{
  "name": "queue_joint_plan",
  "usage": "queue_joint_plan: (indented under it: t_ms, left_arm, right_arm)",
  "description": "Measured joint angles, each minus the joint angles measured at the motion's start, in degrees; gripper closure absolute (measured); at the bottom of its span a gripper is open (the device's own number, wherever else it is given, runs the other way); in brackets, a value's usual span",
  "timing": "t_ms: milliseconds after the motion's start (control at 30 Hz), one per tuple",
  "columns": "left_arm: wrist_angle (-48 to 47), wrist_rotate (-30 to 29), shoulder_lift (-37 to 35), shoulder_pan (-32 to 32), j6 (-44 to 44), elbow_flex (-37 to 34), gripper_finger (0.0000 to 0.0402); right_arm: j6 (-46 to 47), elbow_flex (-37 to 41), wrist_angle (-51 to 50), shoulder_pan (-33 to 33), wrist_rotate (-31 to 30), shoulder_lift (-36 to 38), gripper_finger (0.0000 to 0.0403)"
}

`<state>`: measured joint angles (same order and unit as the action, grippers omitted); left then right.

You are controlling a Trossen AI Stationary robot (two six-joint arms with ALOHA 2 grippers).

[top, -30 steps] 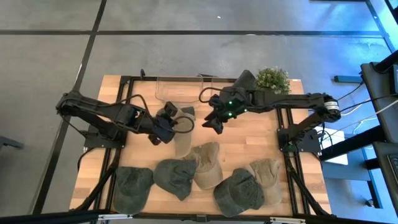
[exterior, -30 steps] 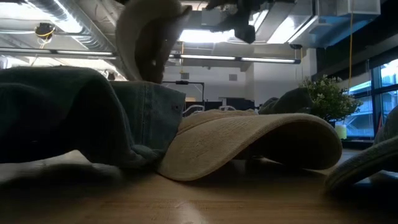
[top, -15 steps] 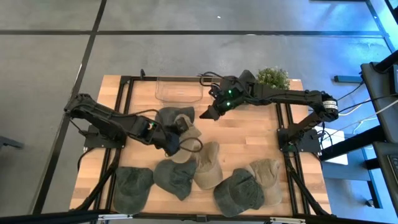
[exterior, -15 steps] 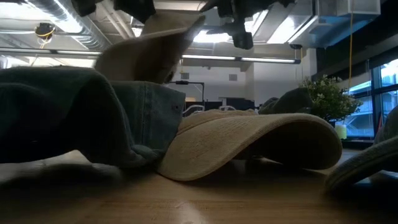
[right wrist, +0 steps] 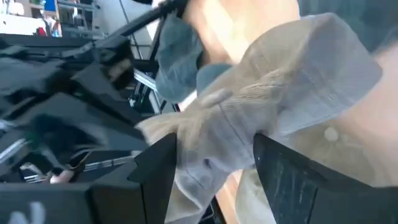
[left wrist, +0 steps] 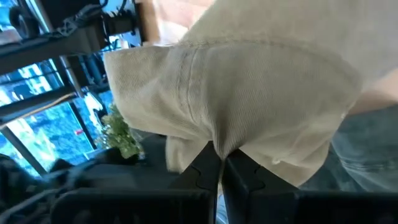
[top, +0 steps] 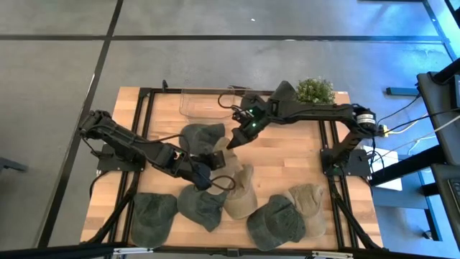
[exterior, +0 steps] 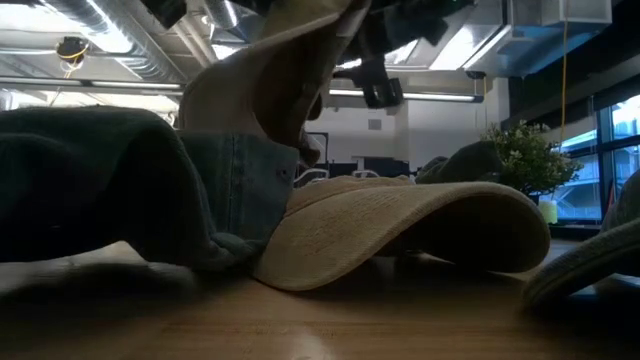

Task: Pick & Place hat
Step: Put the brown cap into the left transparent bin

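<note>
Left fingers [left wrist: 217, 174] pinching tan hat [left wrist: 249, 93]

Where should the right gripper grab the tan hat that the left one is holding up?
Probably the free edge of the tan hat, opposite the left gripper, which pinches a fabric fold. The right gripper is open and already facing that loose, thin edge, so come straight in.

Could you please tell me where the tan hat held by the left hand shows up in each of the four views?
High view: the tan hat sits mid-table, between the left hand and right hand.
Low view: it hangs at top centre, above the denim hats.
Left wrist view: it fills the picture, pinched between the fingers.
Right wrist view: crumpled at centre, between the open fingers.
Shared landmark: the potted plant, also visible in the low view.
</note>
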<state>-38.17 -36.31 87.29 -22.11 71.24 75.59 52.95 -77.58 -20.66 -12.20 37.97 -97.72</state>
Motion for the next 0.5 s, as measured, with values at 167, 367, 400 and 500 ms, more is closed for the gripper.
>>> queue_joint_plan:
  t_ms: [167, 367, 400, 500]
  left_arm:
    - [1.1, 2.4, 0.1, -0.4, 3.3, 0.0, 0.0398]
    - [1.7, 3.3, 0.4, -0.4, 9.3, 0.0, 0.0398]
    - [1.7, 3.2, 0.4, -0.4, 10.2, 0.0, 0.0398]
    - [2.0, 3.0, 0.4, -0.4, 11.9, 0.0, 0.0398]
  right_arm:
    - [3.9, 0.0, 4.2, -0.8, 5.3, -2.3, 0.0189]
    - [11.4, 0.0, 11.4, -1.1, 11.6, -3.2, 0.0194]
    - [11.6, 0.0, 10.6, -1.1, 12.0, -3.2, 0.0198]
    - [11.5, 0.0, 6.6, -1.1, 12.7, -3.2, 0.0213]
